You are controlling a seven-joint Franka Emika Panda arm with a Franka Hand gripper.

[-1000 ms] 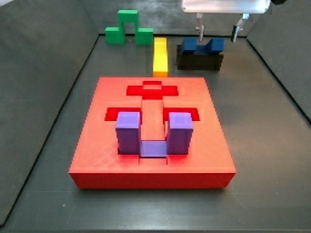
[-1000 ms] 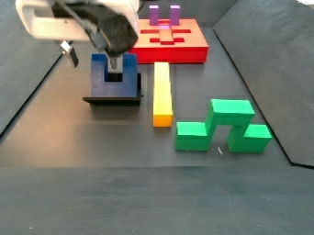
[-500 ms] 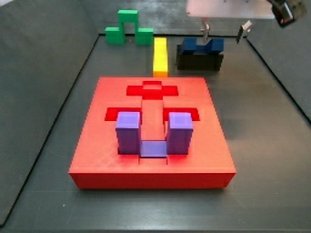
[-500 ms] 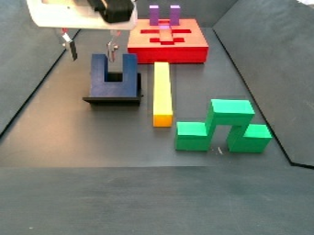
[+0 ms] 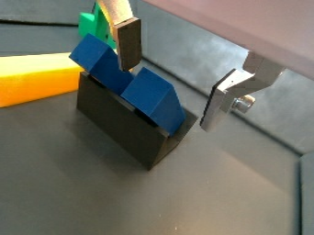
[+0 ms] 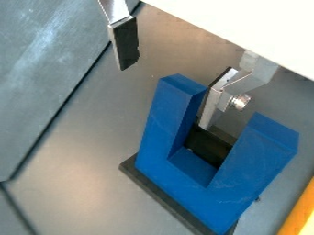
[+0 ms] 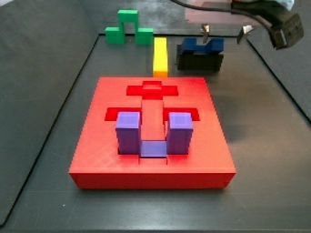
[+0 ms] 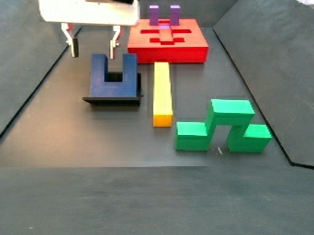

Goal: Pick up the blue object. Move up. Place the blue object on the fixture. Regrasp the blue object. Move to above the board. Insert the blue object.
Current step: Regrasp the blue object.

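Note:
The blue object point(image 7: 201, 46) rests in the black fixture point(image 7: 201, 63) at the back of the floor, beyond the red board point(image 7: 109, 114). Its two prongs stick up at a slant. My gripper point(image 7: 226, 33) hangs open just above it and holds nothing. In both wrist views one prong of the blue object point(image 5: 152, 95) point(image 6: 170, 138) lies under the gap between the fingers. One finger point(image 6: 222, 95) is over the slot between the prongs and the other finger point(image 6: 123, 43) is outside it. In a side view the gripper point(image 8: 90, 43) is over the far end of the blue object point(image 8: 113, 75) on the fixture point(image 8: 110, 98).
A purple U-shaped block point(image 7: 153, 133) stands in the board's near recess. A yellow bar point(image 8: 161, 92) lies beside the fixture, between it and the green blocks point(image 8: 223, 126). The board point(image 8: 185, 48) lies in front of them. Dark walls bound the floor.
My gripper has turned about its axis. It now hangs open and shifted to one prong. The blue object stays on the fixture.

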